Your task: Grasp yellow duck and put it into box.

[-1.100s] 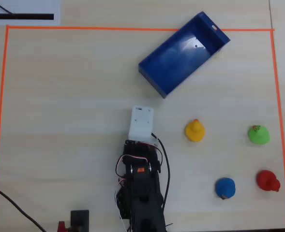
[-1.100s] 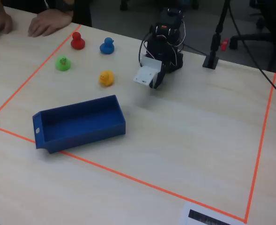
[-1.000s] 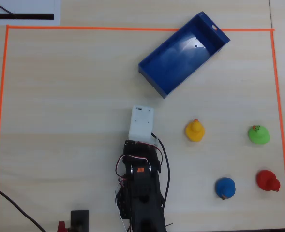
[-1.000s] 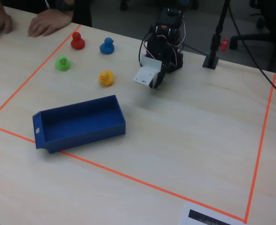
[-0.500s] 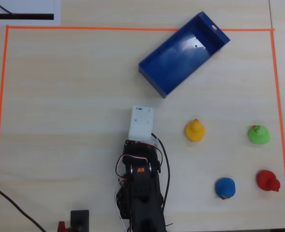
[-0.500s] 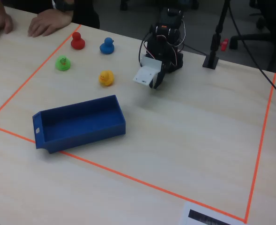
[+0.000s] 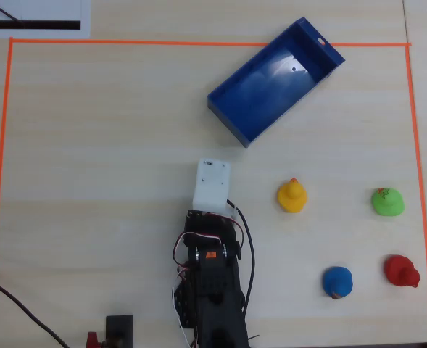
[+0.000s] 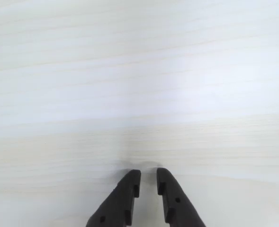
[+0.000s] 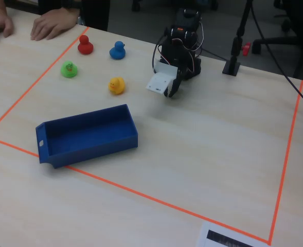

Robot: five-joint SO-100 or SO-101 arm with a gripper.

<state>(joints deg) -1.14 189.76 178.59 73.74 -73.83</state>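
Note:
The yellow duck (image 7: 292,196) stands on the pale wooden table, right of the arm in the overhead view and left of it in the fixed view (image 9: 116,85). The box (image 7: 271,90) is a long blue tray lying at an angle and empty; in the fixed view (image 9: 84,135) it is nearer the camera than the duck. My gripper (image 8: 148,174) points down at bare table with its jaws nearly together and nothing between them. In the fixed view my gripper (image 9: 173,91) hangs under a white camera housing (image 7: 212,185), which hides it from overhead. The wrist view shows neither duck nor box.
A green duck (image 7: 387,201), a blue duck (image 7: 337,281) and a red duck (image 7: 401,270) stand beyond the yellow one. Orange tape (image 7: 3,145) frames the work area. A person's hands (image 9: 53,23) rest at the table edge. A black stand (image 9: 233,64) is beside the arm base.

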